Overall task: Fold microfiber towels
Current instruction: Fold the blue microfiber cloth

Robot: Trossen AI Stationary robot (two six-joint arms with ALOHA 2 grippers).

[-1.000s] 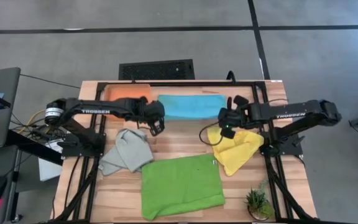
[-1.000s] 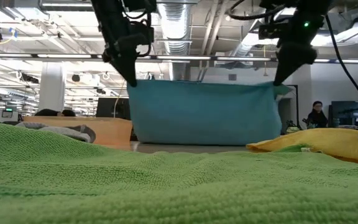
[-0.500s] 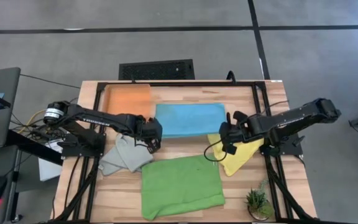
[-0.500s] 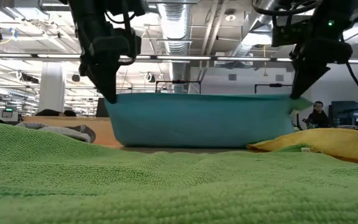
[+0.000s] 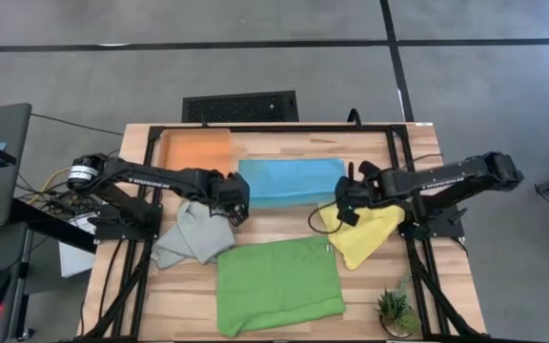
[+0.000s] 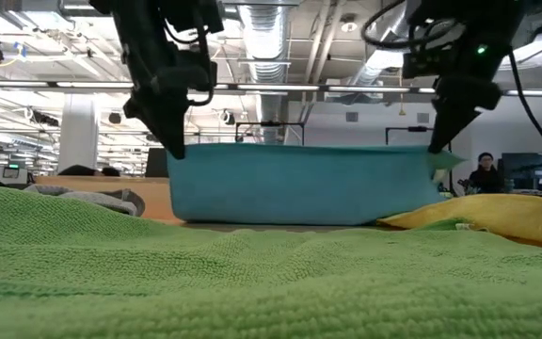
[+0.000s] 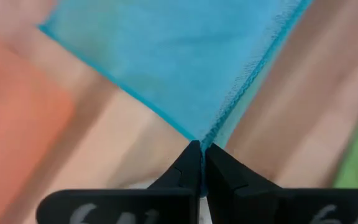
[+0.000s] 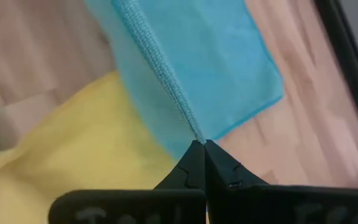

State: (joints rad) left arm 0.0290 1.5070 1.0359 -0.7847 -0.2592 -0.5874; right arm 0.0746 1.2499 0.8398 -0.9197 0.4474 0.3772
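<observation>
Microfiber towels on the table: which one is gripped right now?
The turquoise blue microfiber towel: left gripper and right gripper each pinch a corner. The other towels lie free.

Bare wood [image 5: 274, 221] lies open between the grey towel [image 5: 194, 236] and yellow towel [image 5: 364, 234].
</observation>
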